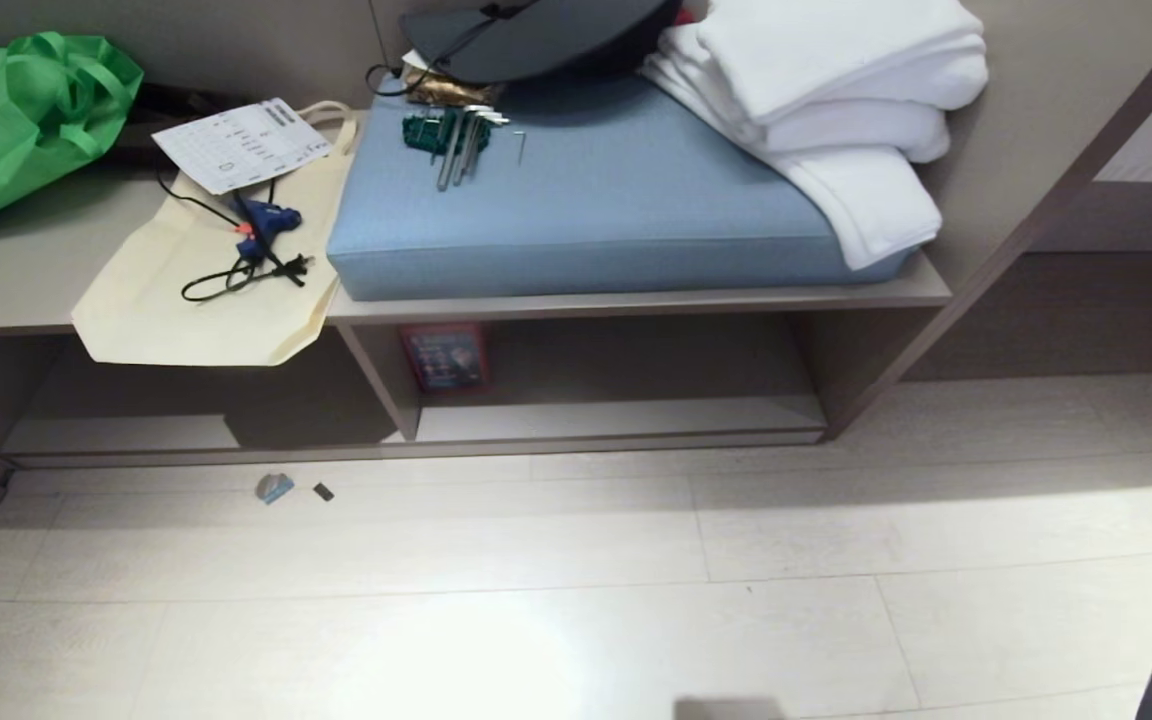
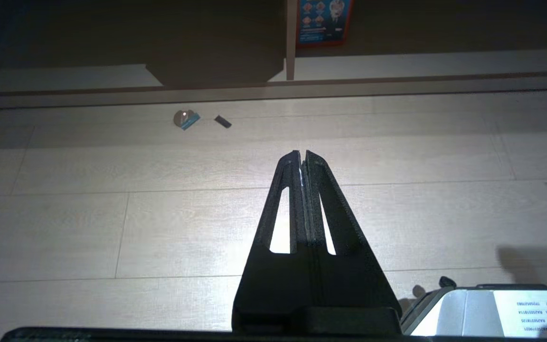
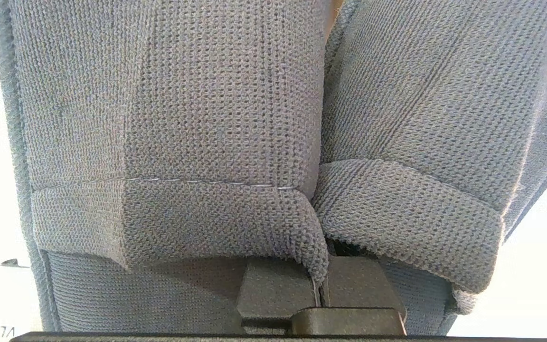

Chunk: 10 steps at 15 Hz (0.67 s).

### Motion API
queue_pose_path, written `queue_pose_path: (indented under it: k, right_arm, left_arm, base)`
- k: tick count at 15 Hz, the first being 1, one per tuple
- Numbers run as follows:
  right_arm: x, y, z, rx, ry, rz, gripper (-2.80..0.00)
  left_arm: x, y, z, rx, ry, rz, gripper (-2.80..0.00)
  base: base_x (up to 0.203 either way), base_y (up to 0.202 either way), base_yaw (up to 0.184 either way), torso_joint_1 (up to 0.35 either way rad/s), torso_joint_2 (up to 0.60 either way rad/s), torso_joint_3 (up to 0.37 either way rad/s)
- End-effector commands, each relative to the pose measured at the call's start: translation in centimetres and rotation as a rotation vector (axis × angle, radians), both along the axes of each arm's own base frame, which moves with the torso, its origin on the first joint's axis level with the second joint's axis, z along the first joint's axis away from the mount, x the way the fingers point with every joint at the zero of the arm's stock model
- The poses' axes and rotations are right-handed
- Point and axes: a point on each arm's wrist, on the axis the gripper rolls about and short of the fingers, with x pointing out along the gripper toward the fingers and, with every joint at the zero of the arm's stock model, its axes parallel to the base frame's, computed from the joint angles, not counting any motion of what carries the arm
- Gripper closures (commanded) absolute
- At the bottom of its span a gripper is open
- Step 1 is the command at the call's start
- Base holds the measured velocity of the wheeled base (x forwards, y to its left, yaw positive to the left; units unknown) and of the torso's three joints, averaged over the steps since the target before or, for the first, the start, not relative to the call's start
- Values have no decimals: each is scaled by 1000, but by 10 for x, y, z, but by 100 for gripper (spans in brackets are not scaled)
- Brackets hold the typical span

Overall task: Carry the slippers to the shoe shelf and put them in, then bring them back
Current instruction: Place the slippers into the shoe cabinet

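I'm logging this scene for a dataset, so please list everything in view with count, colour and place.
slippers: two, grey-blue knit, side by side in the right gripper.
shoe shelf: one, beige with pale base board, low cubbies under the bench.
red-framed card: one, standing inside the shelf.
cushion: one, blue, on the bench board.
towels: white stack, on the cushion's right end.
hex keys: one set, metal with green holder, on the cushion.
glue gun: one, blue, with black cord, on the cream tote bag.
paper sheet: one, white, left of the cushion.
green bag: one, far left of the bench.
small scraps: two, on the floor before the shelf.
left gripper: black, shut, empty, over the floor.
right gripper: black, shut on the slippers.
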Motion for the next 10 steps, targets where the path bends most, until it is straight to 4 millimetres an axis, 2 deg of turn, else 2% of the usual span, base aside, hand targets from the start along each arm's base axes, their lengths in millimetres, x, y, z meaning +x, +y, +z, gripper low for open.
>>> queue_pose_path:
  k: [1, 10]
  right_arm:
    - [0, 0, 0, 0, 0, 1, 0]
    - [0, 0, 0, -2, 1, 1, 0]
  left_arm:
    - [0, 0, 0, 0, 0, 1, 0]
    - [0, 0, 0, 0, 0, 1, 0]
  base:
    - [0, 0, 0, 2, 4, -200]
    - [0, 0, 0, 1, 2, -199]
